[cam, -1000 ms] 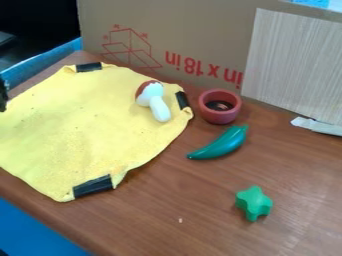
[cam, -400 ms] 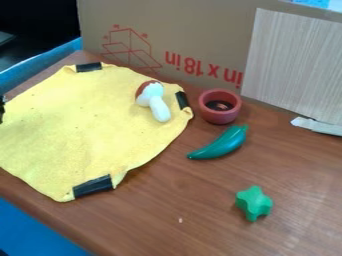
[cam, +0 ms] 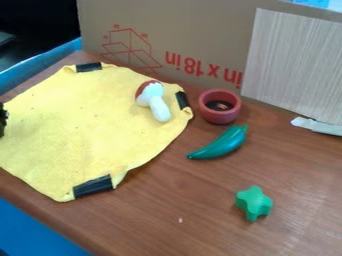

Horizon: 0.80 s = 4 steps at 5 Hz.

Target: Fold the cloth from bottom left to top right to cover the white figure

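Camera view: cloth [cam: 87,115] lies spread on the bench [cam: 200,215], unfolded; white figure [cam: 158,107] rests uncovered on its right part, near a black tape strip [cam: 182,100]. Pincer [cam: 3,120] is at the left edge, by the cloth's left side; whether it is apart or together, I cannot tell. Step in hand, as judged: approach to the lower-left corner. Next move calls for a firm grip there, then a lift and carry toward upper right, clearing the figure.

Your yellow cloth [cam: 87,120] lies spread out on the table [cam: 200,215], black tape on three visible corners; your white figure [cam: 157,107], red-capped like a mushroom, lies uncovered near its upper-right corner.
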Each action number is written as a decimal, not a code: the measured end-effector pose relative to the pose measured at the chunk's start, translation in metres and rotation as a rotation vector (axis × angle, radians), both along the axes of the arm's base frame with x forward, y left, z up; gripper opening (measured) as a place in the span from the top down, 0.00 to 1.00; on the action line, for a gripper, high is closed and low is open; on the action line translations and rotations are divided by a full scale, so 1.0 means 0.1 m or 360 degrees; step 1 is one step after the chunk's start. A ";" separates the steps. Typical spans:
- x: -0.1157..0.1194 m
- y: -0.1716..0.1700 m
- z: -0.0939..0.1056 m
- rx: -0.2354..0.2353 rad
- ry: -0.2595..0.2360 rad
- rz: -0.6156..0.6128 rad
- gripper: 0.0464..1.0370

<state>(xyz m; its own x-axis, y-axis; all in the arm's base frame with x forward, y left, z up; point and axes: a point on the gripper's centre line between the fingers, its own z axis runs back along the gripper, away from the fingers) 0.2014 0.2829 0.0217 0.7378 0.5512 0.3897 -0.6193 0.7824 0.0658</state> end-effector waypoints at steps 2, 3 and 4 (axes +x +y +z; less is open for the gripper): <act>0.01 -0.06 -0.03 -0.0075 -0.0014 0.0034 0.69; 0.04 -0.19 0.06 -0.0185 -0.0044 -0.0009 0.89; 0.13 -0.38 0.39 -0.0295 -0.0138 -0.0052 0.98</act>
